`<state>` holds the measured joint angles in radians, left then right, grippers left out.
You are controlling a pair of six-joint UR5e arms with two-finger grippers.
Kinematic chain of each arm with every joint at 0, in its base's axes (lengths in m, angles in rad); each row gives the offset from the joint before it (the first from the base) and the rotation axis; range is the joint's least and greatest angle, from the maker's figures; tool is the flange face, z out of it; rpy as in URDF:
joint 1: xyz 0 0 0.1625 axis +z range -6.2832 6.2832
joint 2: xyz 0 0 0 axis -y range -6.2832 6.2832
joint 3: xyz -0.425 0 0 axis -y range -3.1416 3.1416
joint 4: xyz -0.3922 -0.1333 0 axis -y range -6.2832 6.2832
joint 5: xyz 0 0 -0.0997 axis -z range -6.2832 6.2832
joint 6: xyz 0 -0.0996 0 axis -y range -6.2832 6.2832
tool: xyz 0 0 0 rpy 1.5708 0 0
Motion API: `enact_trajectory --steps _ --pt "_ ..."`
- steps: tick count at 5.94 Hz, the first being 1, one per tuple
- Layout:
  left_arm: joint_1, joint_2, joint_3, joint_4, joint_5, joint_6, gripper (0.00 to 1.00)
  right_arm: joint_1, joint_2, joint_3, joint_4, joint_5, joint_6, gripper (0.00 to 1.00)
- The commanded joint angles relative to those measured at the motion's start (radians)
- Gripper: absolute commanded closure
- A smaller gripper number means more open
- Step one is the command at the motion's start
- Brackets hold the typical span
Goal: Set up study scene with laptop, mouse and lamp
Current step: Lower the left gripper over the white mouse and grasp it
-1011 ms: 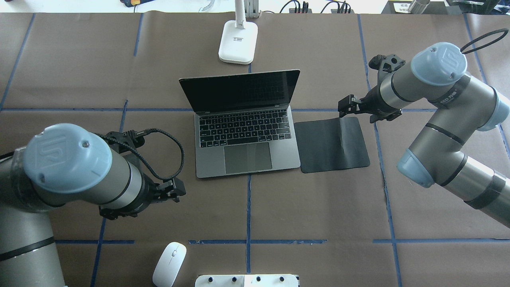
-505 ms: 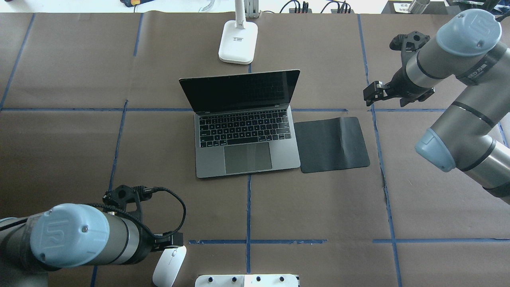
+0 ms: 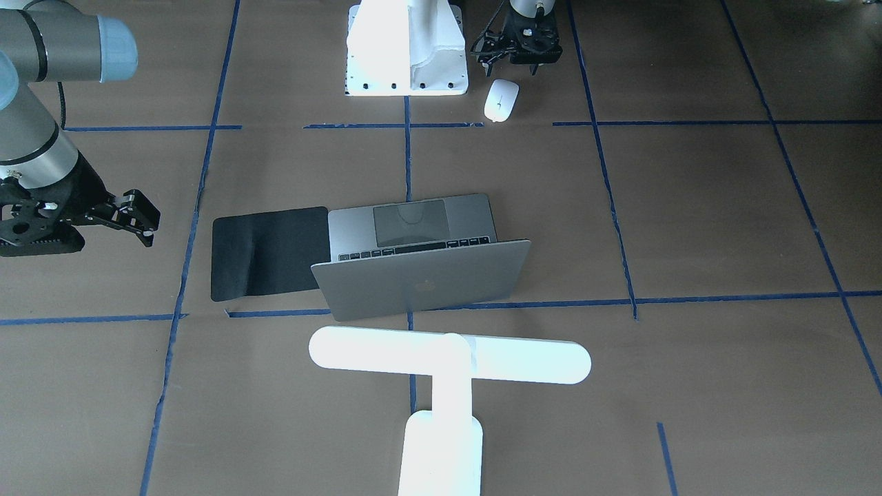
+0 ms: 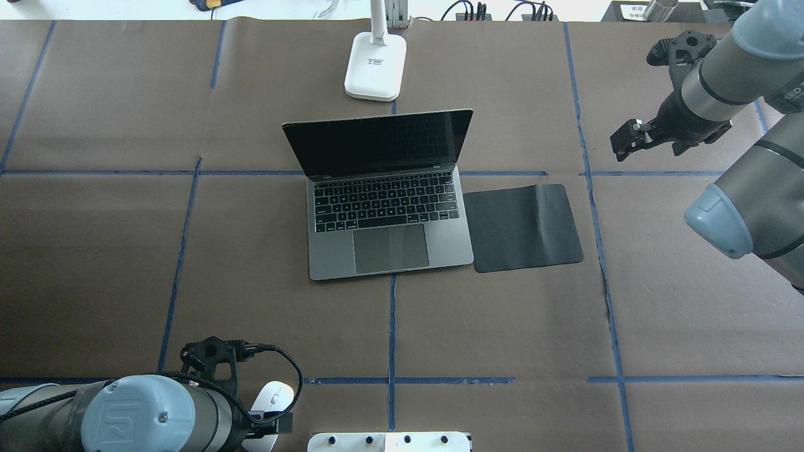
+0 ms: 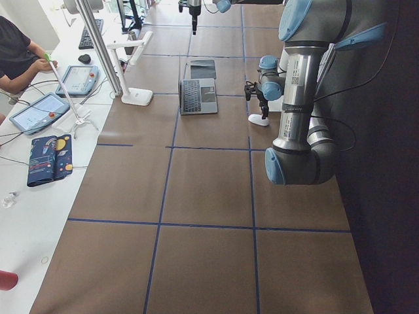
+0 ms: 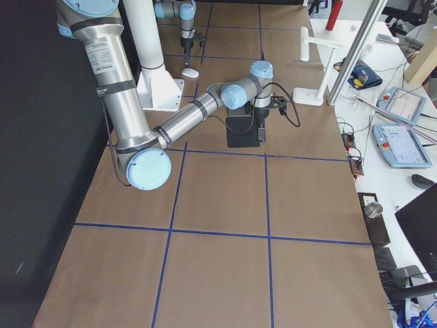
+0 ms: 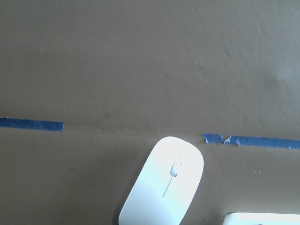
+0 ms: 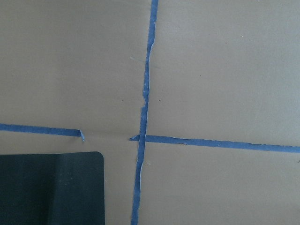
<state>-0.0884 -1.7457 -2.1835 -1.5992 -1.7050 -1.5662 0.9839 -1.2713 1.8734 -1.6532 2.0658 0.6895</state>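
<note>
The laptop point(image 4: 389, 213) stands open at the table's middle, its silver lid facing the front view point(image 3: 420, 279). The white mouse point(image 4: 274, 394) lies near the robot's base, also seen in the front view point(image 3: 501, 100) and low in the left wrist view point(image 7: 164, 185). The lamp point(image 3: 448, 355) stands behind the laptop, its base point(image 4: 375, 66) at the far edge. My left gripper point(image 3: 513, 63) hovers just behind the mouse, open and empty. My right gripper point(image 4: 625, 141) is open and empty, raised beyond the black mat's far right corner.
A flat black mat point(image 4: 524, 226) lies against the laptop's right side, with a crease in it; its corner shows in the right wrist view point(image 8: 47, 187). A white flared block point(image 3: 406, 48) with bolt holes stands next to the mouse. Blue tape lines cross the brown table cover.
My left arm has swung back from beside the laptop toward the near edge and now sits over the mouse. My right gripper has drawn away from the mat, up and to the right.
</note>
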Motion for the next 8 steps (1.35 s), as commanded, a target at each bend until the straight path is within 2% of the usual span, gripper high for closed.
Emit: enact_trajectory --steps 1,3,7,8 --pt "0.006 -0.003 0.078 -0.068 -0.001 0.005 0.0 0.001 -0.003 0.0 -0.003 -0.001 -0.005 0.0" --pt "0.006 -0.005 0.146 -0.142 -0.001 0.005 0.0 0.006 -0.003 0.0 -0.004 -0.001 -0.007 0.0" --pt "0.012 -0.02 0.153 -0.142 -0.002 0.005 0.0 0.012 -0.003 -0.002 -0.005 -0.001 -0.007 0.0" --pt "0.01 -0.028 0.153 -0.14 -0.004 0.003 0.19 0.012 -0.003 -0.002 -0.005 -0.001 -0.005 0.0"
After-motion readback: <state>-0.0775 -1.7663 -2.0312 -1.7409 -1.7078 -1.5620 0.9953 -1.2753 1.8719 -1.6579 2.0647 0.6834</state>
